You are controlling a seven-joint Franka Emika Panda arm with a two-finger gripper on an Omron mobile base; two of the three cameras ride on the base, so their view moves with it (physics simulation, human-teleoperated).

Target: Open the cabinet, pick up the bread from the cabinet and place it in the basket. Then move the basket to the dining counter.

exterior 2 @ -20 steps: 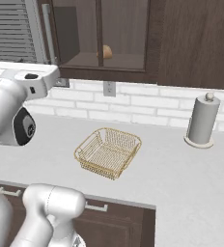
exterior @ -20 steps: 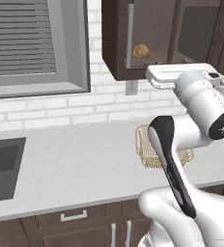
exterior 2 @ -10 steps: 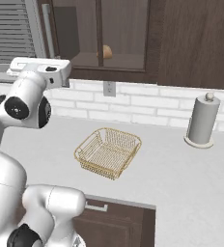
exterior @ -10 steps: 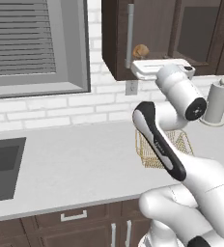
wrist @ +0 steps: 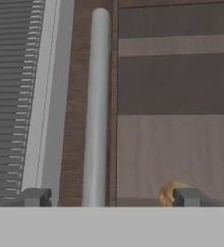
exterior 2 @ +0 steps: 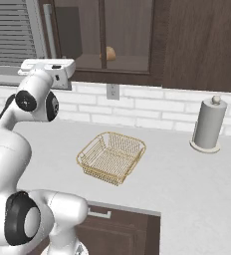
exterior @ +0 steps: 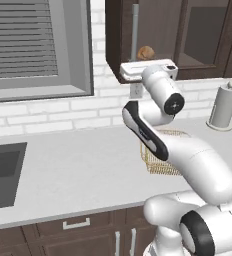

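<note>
Bench (exterior 2: 187, 174): a light grey worktop is seen below the brick wall. Open room is left on all sides of the basket; the front edge runs close before the robot's base.

Cabinet (exterior 2: 132, 40): a dark brown wall unit is hung above the bench, its glass doors judged shut, so the first step of the task is judged not yet done. Its lower edge is passed just below the hand in the left base view.

Handle (wrist: 97, 106): a long silver bar is set upright on the door frame beside the window blind. In the hand view it is framed between the two finger tips, nearer the left one, which suits a grasp by closing on it.

Paper roll (exterior 2: 207, 124): stood upright on its holder at the back of the bench, well apart from the basket and clear of the arm's likely path.

Basket (exterior 2: 111, 157): set empty on the bench below the cabinet, placed ready to receive the bread.

Claw (wrist: 109, 197): fully released, nothing held; raised level to the cabinet's lower left part. Contact with the handle cannot be told.

Bread (exterior 2: 110, 53): rested on the cabinet shelf behind the glass, reachable only once the door is swung out; room for that swing is judged sufficient.
</note>
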